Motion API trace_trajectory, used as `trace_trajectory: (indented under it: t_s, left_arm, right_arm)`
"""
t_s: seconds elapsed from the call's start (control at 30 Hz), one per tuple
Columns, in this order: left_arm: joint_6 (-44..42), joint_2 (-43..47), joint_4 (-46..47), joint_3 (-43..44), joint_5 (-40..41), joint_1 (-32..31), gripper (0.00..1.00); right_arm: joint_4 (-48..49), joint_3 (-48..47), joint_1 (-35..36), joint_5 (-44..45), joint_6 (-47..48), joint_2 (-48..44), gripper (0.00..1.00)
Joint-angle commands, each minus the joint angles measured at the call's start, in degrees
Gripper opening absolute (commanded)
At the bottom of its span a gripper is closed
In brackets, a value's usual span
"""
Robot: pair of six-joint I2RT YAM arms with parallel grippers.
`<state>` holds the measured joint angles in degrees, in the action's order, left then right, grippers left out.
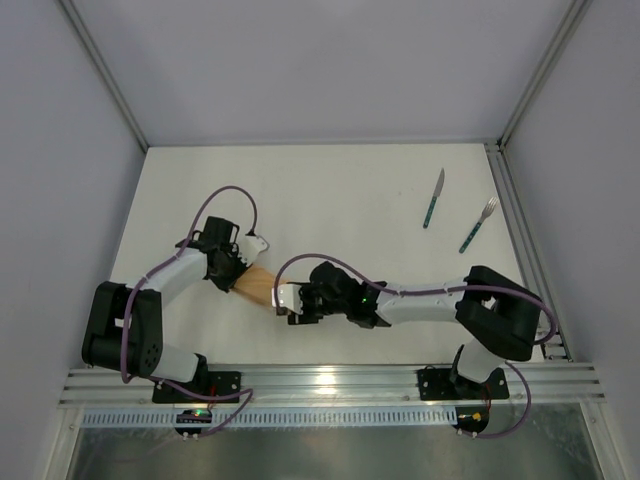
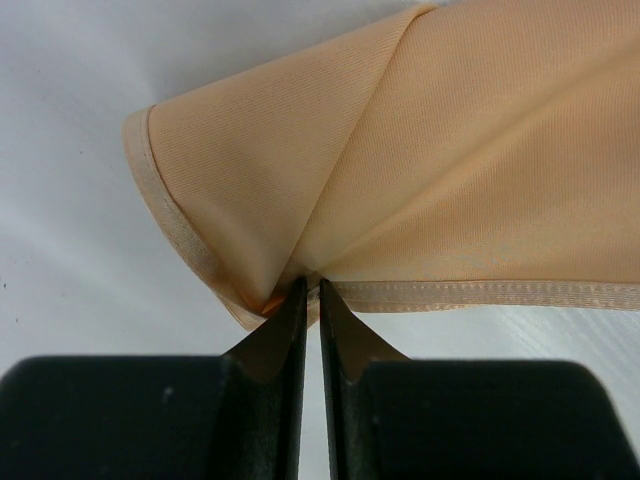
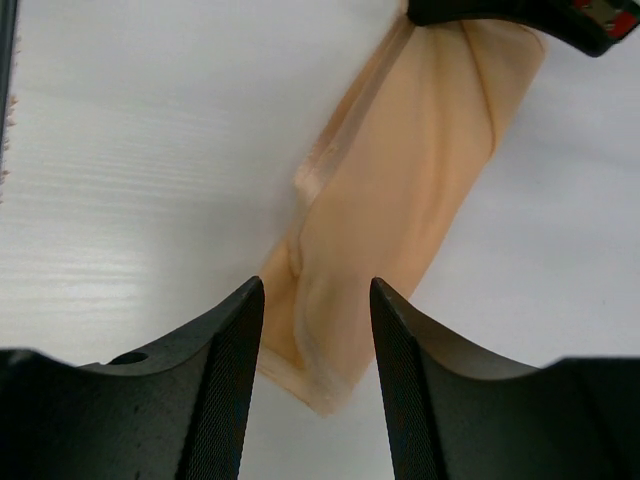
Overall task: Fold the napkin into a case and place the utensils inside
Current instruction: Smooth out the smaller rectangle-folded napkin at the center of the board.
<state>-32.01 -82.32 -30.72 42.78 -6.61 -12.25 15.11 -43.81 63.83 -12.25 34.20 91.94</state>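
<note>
– White table point(image 1: 330, 190), 2 arms, and the peach-orange napkin point(image 1: 262, 283) sits near the front edge, already folded into a narrow strip between both claws. So who's actually got it?

– Definitely the left gripper point(image 2: 310, 290). Its wrist cam shows the jaws pinched together on the hemmed edge of the cloth, at the strip's far-left end. Over on the other side, the right gripper point(image 3: 315, 300) has its jaws apart, straddling the near end without squeezing, as far as I can tell.

– Which way does the strip run?

– Long axis goes from upper left down to lower right in the overhead shot, so it points straight away from the right claw toward the left one. Each arm owns 1 end.

– And the utensils?

– Both the knife point(image 1: 433, 198) and the fork point(image 1: 478, 225) lie far right, well apart from the napkin, not in any case yet. Right arm is nearer, so my guess is it fetches them once the fold is done.
</note>
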Motion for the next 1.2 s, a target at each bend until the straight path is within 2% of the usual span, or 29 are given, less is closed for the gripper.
trace_trajectory:
  t_s: [0.0, 0.23, 0.4, 0.5, 0.63, 0.77, 0.8, 0.93, 1.0, 1.17]
  left_arm:
    - [-0.3, 0.2, -0.3, -1.1, 0.3, 0.3, 0.09]
    - [-0.3, 0.4, -0.5, -1.0, 0.0, 0.4, 0.09]
    - [-0.3, 0.4, -0.7, -1.0, -0.2, 0.4, 0.09]
    - [-0.3, 0.3, -0.8, -0.9, -0.2, 0.4, 0.09]
    - [-0.2, 0.6, -0.8, -0.8, -0.4, 0.4, 0.09]
    - [-0.2, 0.7, -1.0, -0.6, -0.5, 0.4, 0.09]
    - [-0.2, 0.7, -1.1, -0.6, -0.6, 0.4, 0.08]
    - [0.4, 1.0, -1.4, -0.2, -1.4, 0.3, 0.07]
    - [0.5, 1.1, -1.9, 0.3, -2.6, 0.4, 0.07]
    - [1.4, 1.7, -3.1, 2.1, -4.4, 0.3, 0.07]
  right_arm:
    - [1.3, -5.4, -3.0, -2.3, -2.8, 3.3, 0.51]
    - [-0.3, -7.9, -3.5, -3.3, 0.3, 8.5, 0.50]
    - [-0.6, -7.3, -3.4, -5.0, 0.9, 8.8, 0.51]
    - [-0.1, -7.5, -3.5, -2.9, 0.3, 9.3, 0.49]
    - [0.4, -8.9, -3.4, 2.8, -0.7, 11.1, 0.41]
    - [0.1, -9.9, -3.4, 4.9, -0.7, 12.6, 0.32]
    - [0.3, -10.0, -3.4, 5.6, -0.7, 12.9, 0.22]
    - [1.0, -10.0, -2.8, 11.7, -0.6, 13.4, 0.04]
    - [2.2, -9.7, -2.4, 18.5, -0.1, 14.1, 0.04]
    - [13.2, -6.6, 0.8, 31.5, 2.8, 15.7, 0.04]
